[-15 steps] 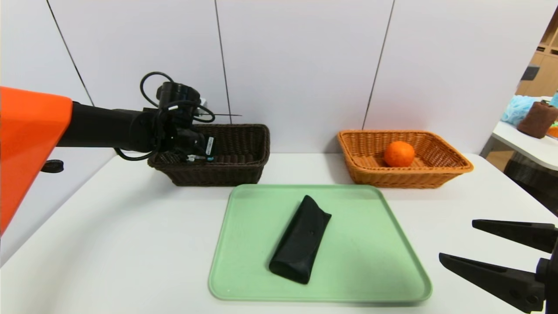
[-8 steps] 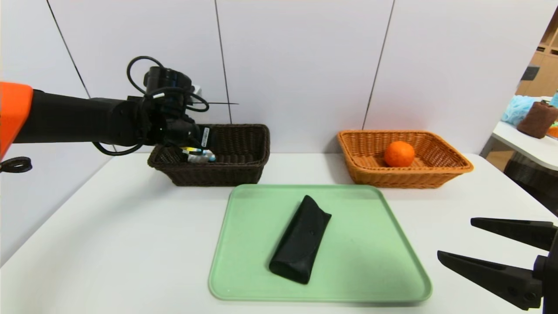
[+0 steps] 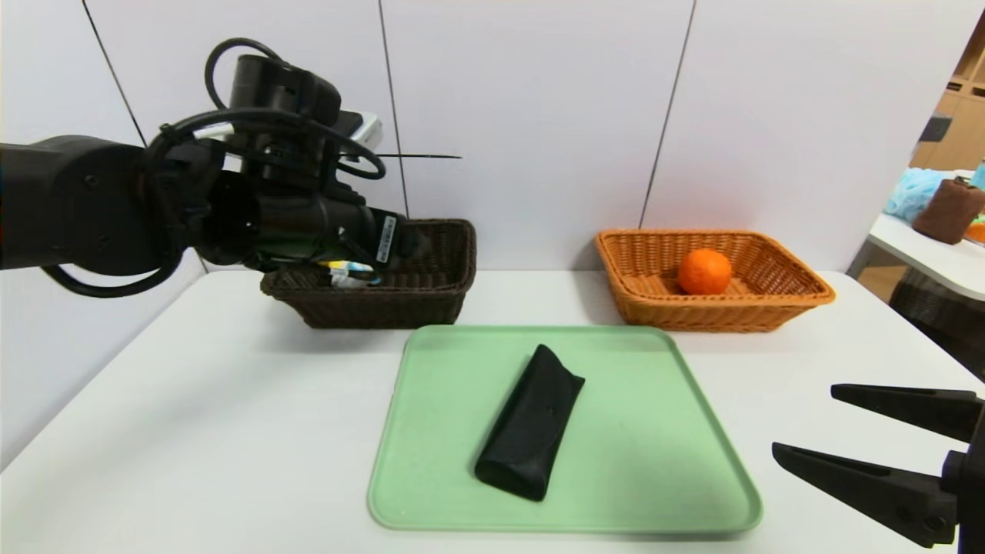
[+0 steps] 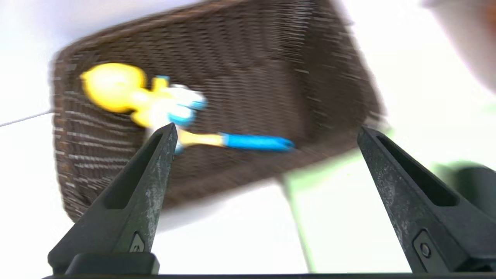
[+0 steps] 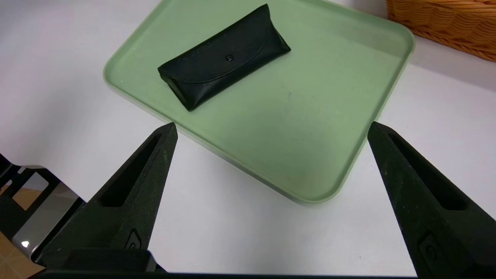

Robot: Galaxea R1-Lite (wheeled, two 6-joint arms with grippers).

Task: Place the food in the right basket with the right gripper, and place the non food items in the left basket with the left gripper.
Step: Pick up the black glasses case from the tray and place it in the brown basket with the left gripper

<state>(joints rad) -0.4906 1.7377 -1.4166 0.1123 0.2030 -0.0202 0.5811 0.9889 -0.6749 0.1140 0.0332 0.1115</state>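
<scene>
My left gripper (image 4: 267, 130) gapes empty; the black pouch (image 3: 529, 422) (soft, light, probably squashy) lies below and rightward, best pinched across its narrow middle.

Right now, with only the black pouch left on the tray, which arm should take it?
Left. The black pouch is non-food, bound for the dark basket, and the left gripper is open and empty near that basket. The right gripper sits parked.

Orange fruit (image 3: 704, 271) in tan basket (image 3: 800, 296); duck (image 4: 116, 91), spoon (image 4: 240, 141) in dark basket (image 3: 431, 300); pouch (image 3: 531, 422) outside.
</scene>
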